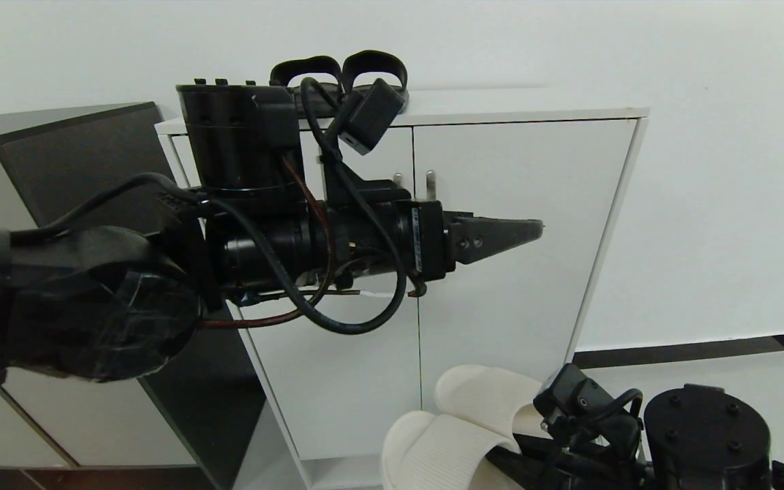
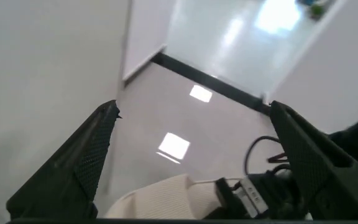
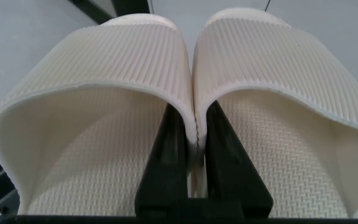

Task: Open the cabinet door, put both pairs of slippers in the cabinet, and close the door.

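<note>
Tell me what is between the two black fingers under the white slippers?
The touching inner sides of both white slippers; the right hand pinches them together, seen in the right wrist view.

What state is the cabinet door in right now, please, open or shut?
Shut. Both white cabinet doors sit flush with the frame, only a thin seam between them below the handles.

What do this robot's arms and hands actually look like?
All matte black. The left arm is chunky cylinders draped with looping black cables and a thin red wire. The left hand has two tapering wedge fingers with textured pads; the right hand has flat black fingers.
</note>
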